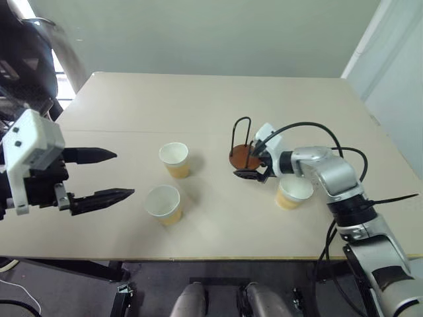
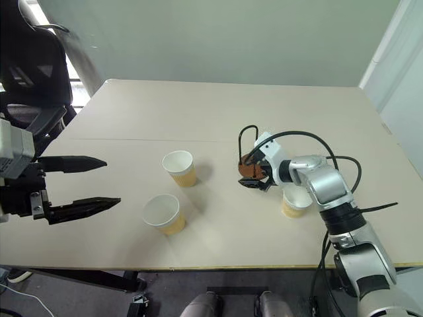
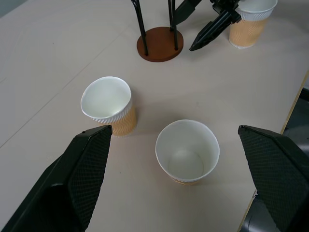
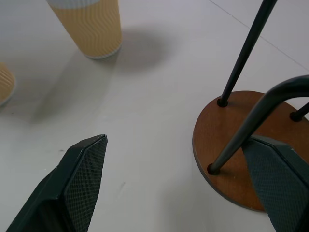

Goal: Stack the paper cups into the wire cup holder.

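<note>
**Ana:** Reddish-brown wood, that disc base, with thin black wire loops rising from it: the wire cup holder (image 1: 244, 153) stands empty on the table (image 1: 198, 99). I'll place everything from it.

**Ben:** Then where are the paper cups?

**Ana:** All three stand upright on the table, none stacked. The far cup (image 1: 174, 160) stands to the robot's left of the holder, well apart from it. The near cup (image 1: 163, 204) is further left still and closer to the robot. The third cup (image 1: 293, 191) is just on the robot's right of the holder, nearer the robot, partly hidden under the right arm.

**Ben:** And the hands?

**Ana:** The right gripper (image 1: 254, 165) is at the holder's base with its jaws spread wide and a leg of a wire loop between them. In the right wrist view one finger (image 4: 72, 188) is over bare table and the other lies over the disc's edge. The left gripper (image 1: 99, 175) hangs well to the left of the holder, beyond both left cups, jaws likewise wide apart but empty.

**Ben:** So which step is this?

**Ana:** I'd judge the very start: no cup is in the holder yet, and the right hand seems set to steady or shift the holder.

**Ben:** What does the next move need?

**Ana:** Probably closing on a wire loop or the base without tipping it or nudging the third cup. The left hand would then need to centre its jaws around the near cup.
</note>
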